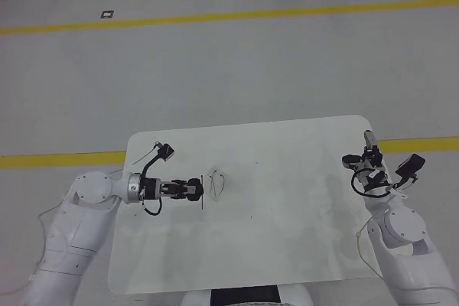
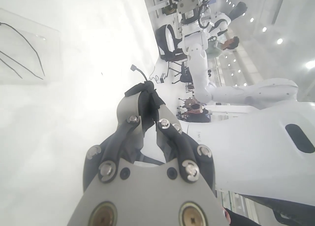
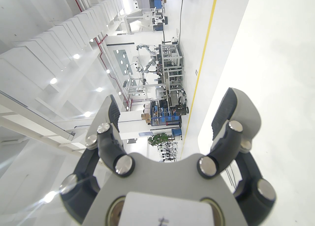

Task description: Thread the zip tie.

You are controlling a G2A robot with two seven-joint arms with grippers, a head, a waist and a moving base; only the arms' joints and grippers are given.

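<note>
**A:** Where's the zip tie?

**B:** Left of centre in the top view, right at the tip of the left gripper. It's a thin black strip lying crosswise to the fingers, over the white table.

**A:** Gripped, or just touching?

**B:** Gripped. In the left wrist view the fingers are pinched together w/ the tie clamped between the tips. A short curved bit pokes out past them and ends in the small square head.

**A:** Anything else nearby?

**B:** A clear bag w/ a few spare ties inside, flat on the table. It's just beside the held tie on the centre side. Tie and bag don't touch.

**A:** And the other arm?

**B:** The right gripper is at the far right of the top view, by the table's right edge, well apart from the tie and bag. Its fingers are spread wide w/ nothing between them.
</note>
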